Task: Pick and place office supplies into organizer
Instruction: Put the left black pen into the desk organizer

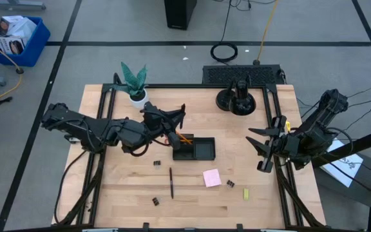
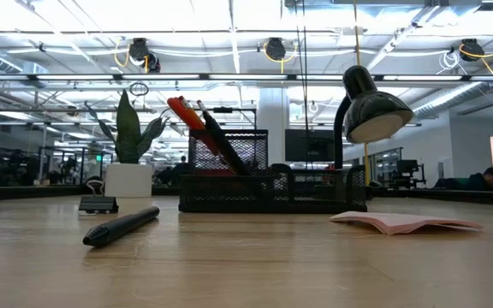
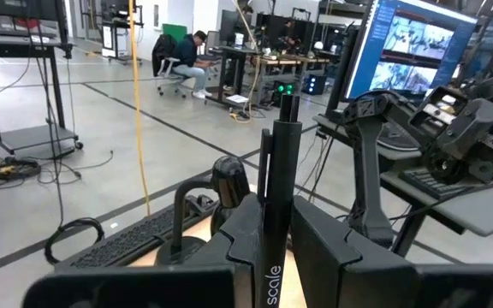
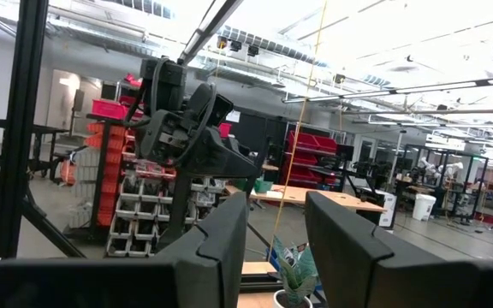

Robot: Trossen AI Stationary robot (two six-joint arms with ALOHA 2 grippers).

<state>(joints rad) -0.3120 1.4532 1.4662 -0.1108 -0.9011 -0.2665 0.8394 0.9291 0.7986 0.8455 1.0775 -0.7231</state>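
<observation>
Pen (image 1: 171, 182) before organizer (image 1: 195, 149)

Table (image 1: 121, 193) pale wood, smooth matt planks. Organizer (image 2: 272, 190) black wire mesh metal. Loose pen (image 2: 120, 227) matt black plastic. Sticky pad (image 2: 400, 222) pink paper. Lamp shade (image 2: 375, 111) glossy dark.

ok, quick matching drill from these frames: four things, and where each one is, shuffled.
Things:
1. left claw
2. sticky-note pad
3. potted plant
4. right claw

Places/states:
A. far left corner of the table
B. flat on the table in front of the organizer
C. shut on a black pen
D. open, empty, at the table's right edge

Pairs: 1-C, 2-B, 3-A, 4-D
</observation>
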